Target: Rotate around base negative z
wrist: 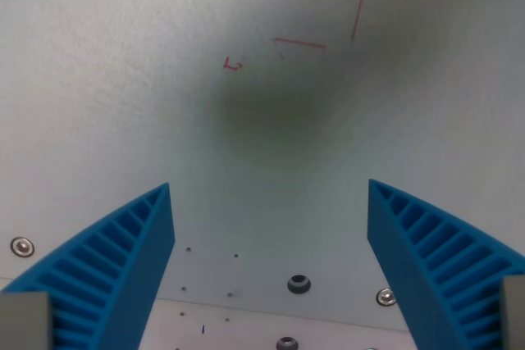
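Hand [271, 190] spread wide above bare white table [123, 79], holding nothing.

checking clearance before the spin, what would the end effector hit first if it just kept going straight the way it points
Nothing lies between the open end effector fingers; straight ahead is only the bare table with faint red marks. It would likely meet that surface first, though depth is unclear.

A pale table [98, 79] fills the wrist view, marked with thin red lines [299, 43] near the top — one long stroke, an angled bracket, a small corner mark. A soft dark shadow [271, 112] lies below them. Lower down sit screws [22, 246], a dark hole [299, 284] and small specks — possibly drill marks.
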`<act>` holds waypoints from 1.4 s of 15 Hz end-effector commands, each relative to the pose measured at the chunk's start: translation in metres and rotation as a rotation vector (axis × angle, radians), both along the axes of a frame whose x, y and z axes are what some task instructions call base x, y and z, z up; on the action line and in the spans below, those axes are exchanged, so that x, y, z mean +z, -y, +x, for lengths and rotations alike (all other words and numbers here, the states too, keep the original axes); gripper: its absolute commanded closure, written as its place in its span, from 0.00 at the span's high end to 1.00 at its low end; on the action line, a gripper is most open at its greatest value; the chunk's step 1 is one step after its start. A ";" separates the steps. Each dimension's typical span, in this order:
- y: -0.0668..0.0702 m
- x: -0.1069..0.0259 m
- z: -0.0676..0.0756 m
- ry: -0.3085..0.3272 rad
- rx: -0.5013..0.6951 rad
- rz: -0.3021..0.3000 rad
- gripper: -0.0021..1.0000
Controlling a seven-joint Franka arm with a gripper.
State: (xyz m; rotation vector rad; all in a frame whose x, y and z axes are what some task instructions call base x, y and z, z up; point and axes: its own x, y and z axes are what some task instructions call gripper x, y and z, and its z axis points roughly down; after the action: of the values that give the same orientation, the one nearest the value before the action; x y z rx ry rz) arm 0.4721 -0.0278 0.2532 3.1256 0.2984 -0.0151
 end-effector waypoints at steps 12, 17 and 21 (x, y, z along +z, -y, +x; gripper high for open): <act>0.000 0.002 0.000 0.005 -0.277 0.001 1.00; 0.000 0.002 0.000 0.004 -0.344 0.001 1.00; 0.000 0.002 0.000 0.004 -0.397 0.001 1.00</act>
State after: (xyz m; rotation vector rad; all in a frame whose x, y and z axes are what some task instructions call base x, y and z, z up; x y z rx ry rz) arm 0.4721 -0.0277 0.2532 3.1377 -0.0961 -0.0146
